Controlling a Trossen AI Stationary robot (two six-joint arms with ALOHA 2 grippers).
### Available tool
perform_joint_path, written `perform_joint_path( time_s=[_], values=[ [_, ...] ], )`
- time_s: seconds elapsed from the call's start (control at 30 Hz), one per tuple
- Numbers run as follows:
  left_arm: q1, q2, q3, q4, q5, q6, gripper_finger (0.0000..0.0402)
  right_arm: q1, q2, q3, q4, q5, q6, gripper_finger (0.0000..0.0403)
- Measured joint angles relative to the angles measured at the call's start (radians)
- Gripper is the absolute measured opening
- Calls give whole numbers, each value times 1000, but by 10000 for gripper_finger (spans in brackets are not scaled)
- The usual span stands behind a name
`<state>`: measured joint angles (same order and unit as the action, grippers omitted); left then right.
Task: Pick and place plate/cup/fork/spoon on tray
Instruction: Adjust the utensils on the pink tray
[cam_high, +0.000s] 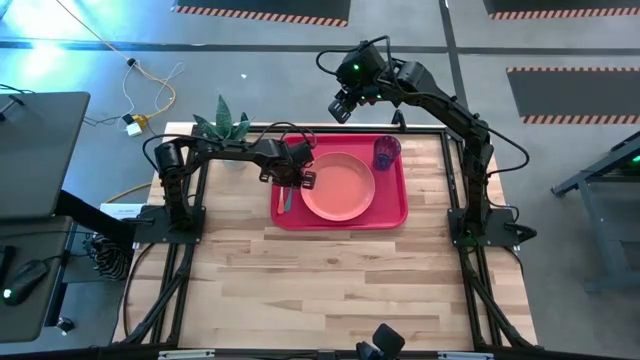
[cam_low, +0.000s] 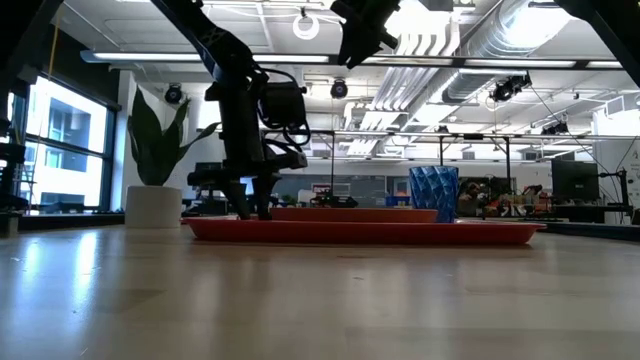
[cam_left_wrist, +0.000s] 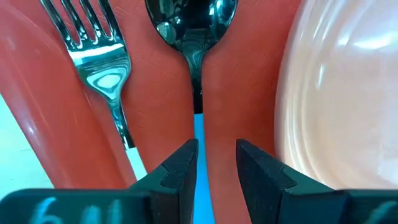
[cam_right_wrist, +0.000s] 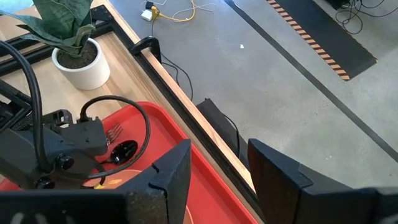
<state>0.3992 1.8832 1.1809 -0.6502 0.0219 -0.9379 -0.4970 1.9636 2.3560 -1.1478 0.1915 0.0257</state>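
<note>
Spoon (cam_left_wrist: 194, 37) lies on the tray (cam_left_wrist: 239, 93) beside the fork (cam_left_wrist: 99, 56), so left hand (cam_left_wrist: 216, 163) fingers stand apart, releasing it.

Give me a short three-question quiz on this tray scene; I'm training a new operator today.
1. True or false: the cup stands on the plate.
2. The left gripper is over which item? A) fork B) spoon C) cup
3. Fill in: the right gripper hangs open beyond the table's far edge, holding ____.

Key
1. False; it stands on the tray, beside the plate.
2. B; its open fingers straddle the blue handle.
3. Nothing.
</note>
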Motion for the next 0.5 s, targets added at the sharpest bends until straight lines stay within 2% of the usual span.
perform_joint_path(
  time_s=[0.5],
  values=[
    [-5,1,0,3,56,-53,103,0,0,0,0,0,0,149]
  ],
)
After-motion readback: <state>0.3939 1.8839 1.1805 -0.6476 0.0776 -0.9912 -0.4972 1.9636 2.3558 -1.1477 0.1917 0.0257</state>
